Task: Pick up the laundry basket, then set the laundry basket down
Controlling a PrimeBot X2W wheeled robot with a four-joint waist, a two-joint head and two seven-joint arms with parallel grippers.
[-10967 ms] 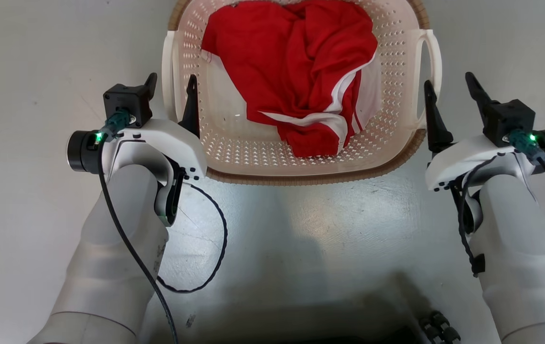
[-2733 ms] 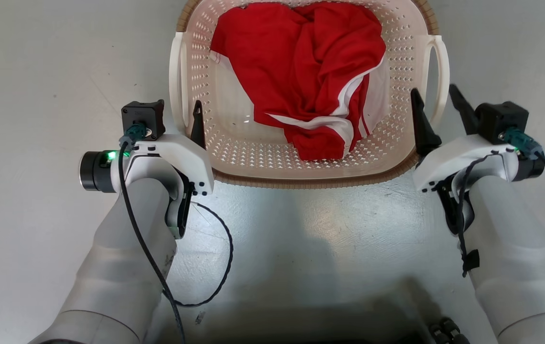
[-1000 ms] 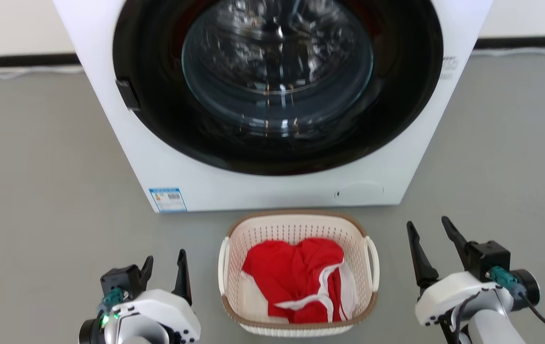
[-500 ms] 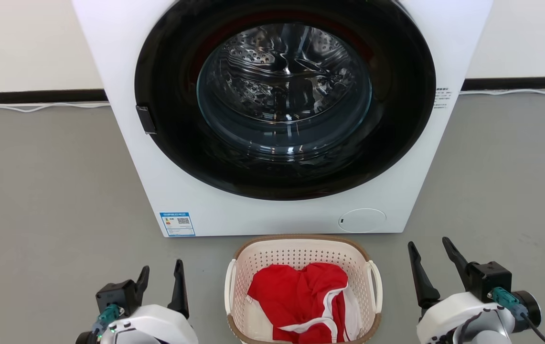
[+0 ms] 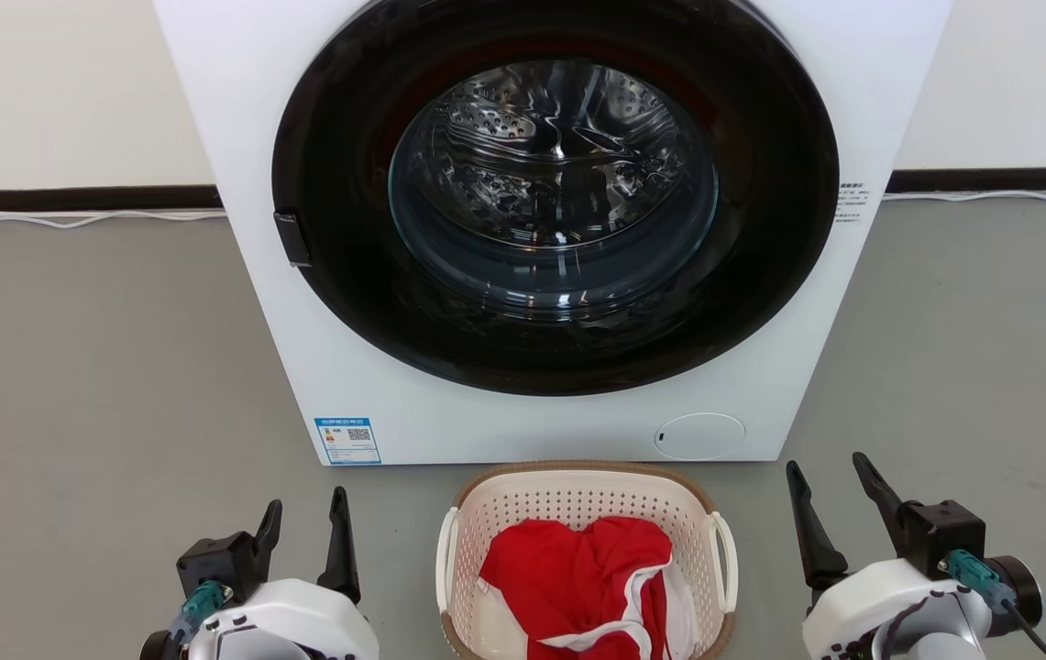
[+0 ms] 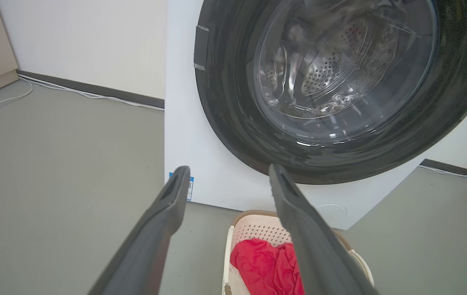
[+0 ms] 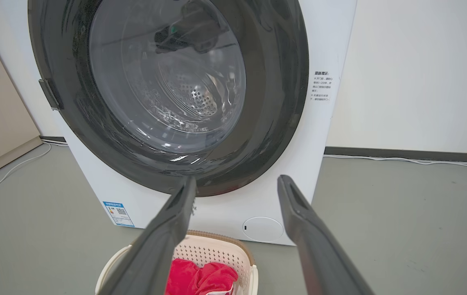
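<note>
Laundry basket (image 5: pixel 578 500), near end off-frame, between left gripper (image 5: pixel 305 500) and right gripper (image 5: pixel 825 461), jaws apart, empty.

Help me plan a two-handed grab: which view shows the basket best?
The head view: the basket sits before the washer with both handles and most of its rim visible, near edge cut off. In each wrist view a finger crosses it and the frame cuts off its near part.

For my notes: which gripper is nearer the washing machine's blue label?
Left. The left gripper is just in front of the blue label; the right gripper is across, past the laundry basket.
</note>
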